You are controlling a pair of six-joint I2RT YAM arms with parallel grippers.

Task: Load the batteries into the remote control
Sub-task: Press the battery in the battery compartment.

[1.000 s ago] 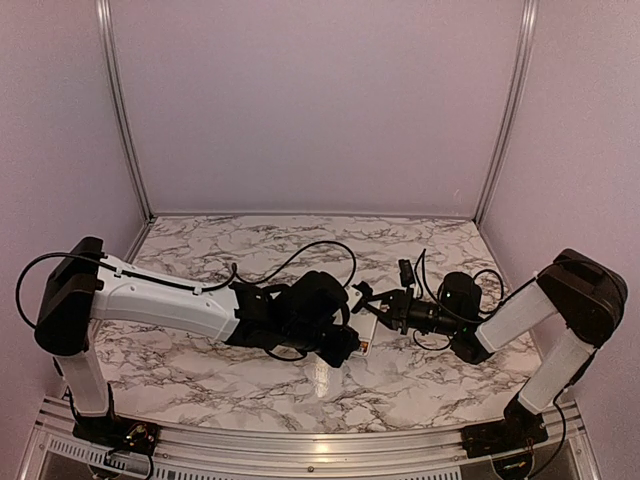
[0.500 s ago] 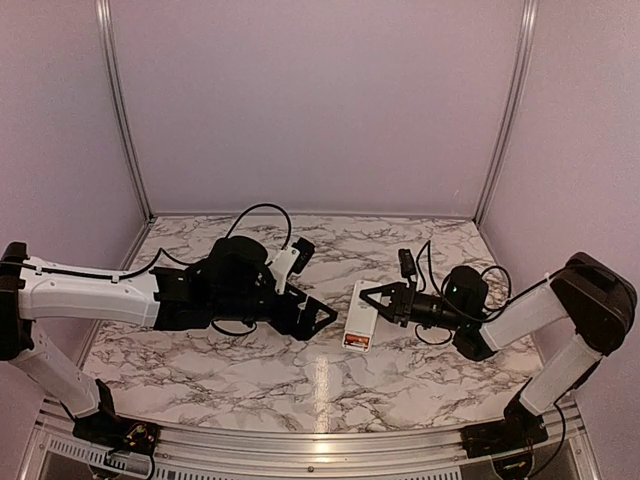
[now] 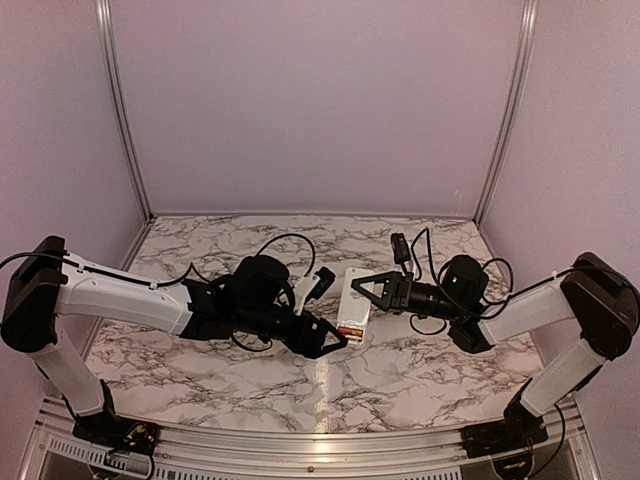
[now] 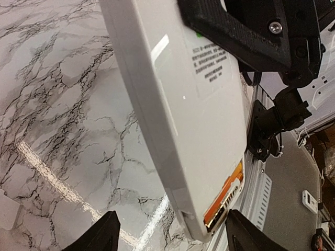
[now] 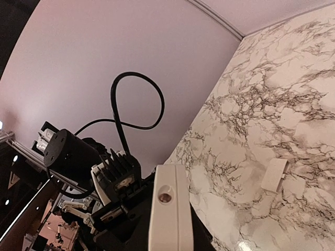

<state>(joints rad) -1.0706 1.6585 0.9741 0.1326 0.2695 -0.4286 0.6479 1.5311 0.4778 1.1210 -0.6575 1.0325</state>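
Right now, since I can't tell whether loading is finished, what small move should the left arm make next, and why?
Probably ease the open left gripper to the lower end of the remote control, which the right gripper clamps, and close on that end to take the remote over. Orange and gold show at that uncovered end, and a loose white panel, likely the cover, lies on the table.

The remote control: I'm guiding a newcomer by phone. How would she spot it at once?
Look at the middle of the marble table. There the right gripper clamps the remote control, a flat white slab. What sets it apart is the orange and gold batteries showing at its near end.
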